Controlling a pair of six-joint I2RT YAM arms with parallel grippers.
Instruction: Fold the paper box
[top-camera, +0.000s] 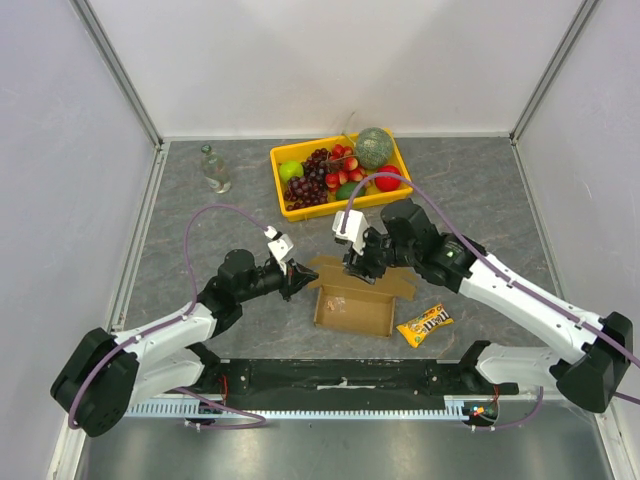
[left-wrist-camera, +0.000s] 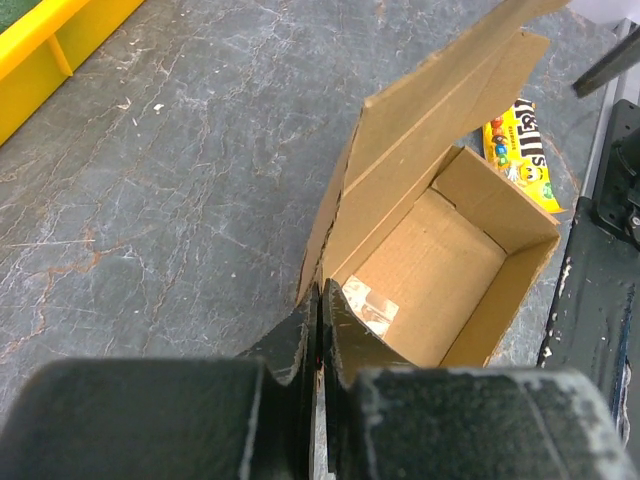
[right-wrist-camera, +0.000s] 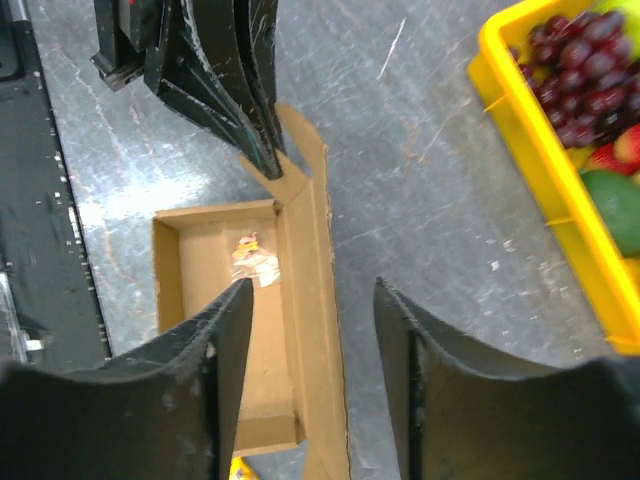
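Closest, the left gripper (left-wrist-camera: 318, 297) is clamping shut on the box (top-camera: 352, 308) corner, mid-table; the right gripper (right-wrist-camera: 312, 288) is hovering, jaws apart, over the rear flap (right-wrist-camera: 314, 235). We are judging risks: thin pinch slipping, cardboard tearing, box dragging toward the fruit tray (top-camera: 310, 211).

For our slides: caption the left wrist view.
Left hand shut on a corner of the open paper box, candy packet beyond.

Bare tabletop (top-camera: 170, 250) lies open left and far right. The right gripper (top-camera: 357, 272) fills the gap between paper box (top-camera: 355, 305) and yellow fruit tray (top-camera: 278, 185). The left gripper (top-camera: 299, 283) blocks the box's left corner. A candy packet (top-camera: 424, 325) lies just beside its right.
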